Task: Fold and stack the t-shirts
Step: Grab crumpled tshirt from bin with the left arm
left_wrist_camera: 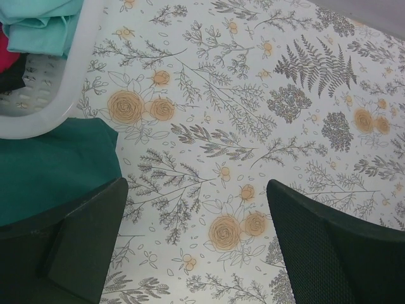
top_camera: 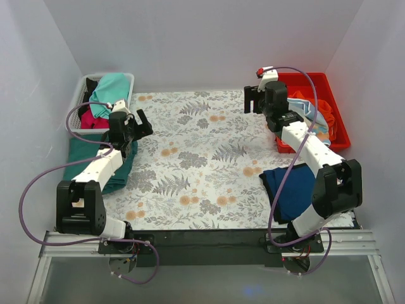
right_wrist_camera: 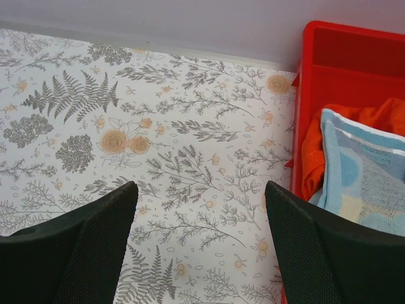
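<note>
A folded dark teal-green t-shirt (top_camera: 85, 155) lies at the table's left edge, also in the left wrist view (left_wrist_camera: 50, 168). A folded navy-blue t-shirt (top_camera: 292, 189) lies at the front right. A white basket (top_camera: 82, 95) at the back left holds mint (top_camera: 109, 88), magenta (top_camera: 95, 119) and black shirts. My left gripper (top_camera: 140, 122) is open and empty beside the teal shirt, above bare cover (left_wrist_camera: 196, 234). My right gripper (top_camera: 252, 99) is open and empty above the cover by the red bin (right_wrist_camera: 197, 247).
A red bin (top_camera: 332, 107) at the back right holds orange and light blue patterned cloth (right_wrist_camera: 361, 171). White walls close the back and both sides. The floral table cover (top_camera: 202, 158) lies between the arms.
</note>
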You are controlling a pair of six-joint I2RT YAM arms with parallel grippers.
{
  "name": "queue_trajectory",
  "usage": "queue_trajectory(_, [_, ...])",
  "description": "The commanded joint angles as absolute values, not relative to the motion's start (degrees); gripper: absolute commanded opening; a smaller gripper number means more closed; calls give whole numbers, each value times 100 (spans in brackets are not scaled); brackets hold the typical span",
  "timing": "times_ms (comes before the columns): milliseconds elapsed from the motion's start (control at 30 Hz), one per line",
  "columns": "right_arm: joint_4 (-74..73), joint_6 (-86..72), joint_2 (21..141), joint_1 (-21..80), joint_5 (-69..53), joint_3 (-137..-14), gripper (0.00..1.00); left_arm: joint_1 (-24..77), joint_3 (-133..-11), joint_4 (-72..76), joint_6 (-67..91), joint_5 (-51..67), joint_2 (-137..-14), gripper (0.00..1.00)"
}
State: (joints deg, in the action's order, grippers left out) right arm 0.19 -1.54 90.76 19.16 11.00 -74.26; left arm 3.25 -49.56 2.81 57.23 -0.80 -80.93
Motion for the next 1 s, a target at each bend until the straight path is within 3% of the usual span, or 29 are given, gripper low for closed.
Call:
queue_trajectory(0, [114,-246,9132,1969,1081,-7708,86,369,-5124,211,5546,-114,-7682,91])
queue_trajectory(167, [44,-211,9158,2039,1282,-7769,86,369,-5343,26,5292,-228,-7804,91])
queue_trajectory(500, [-299,203,9229,2452,2828,-8086,85,369,-6134,-299,5309,-667,-8454,91])
queue_trajectory(633, [-369,185,9246,2452,2655,-8095,83,369,-6879,-492,5379,-1245,-8955,91])
queue_trajectory(800, [-632,159,9325,2461,2444,-8147,82,343,-8066,-1062,5668,-2196,-10113,82])
queue_trajectory(967, [-861,114,9492,2470,2355,-8235,82,97,-9192,-1625,6029,-2611,-10959,80])
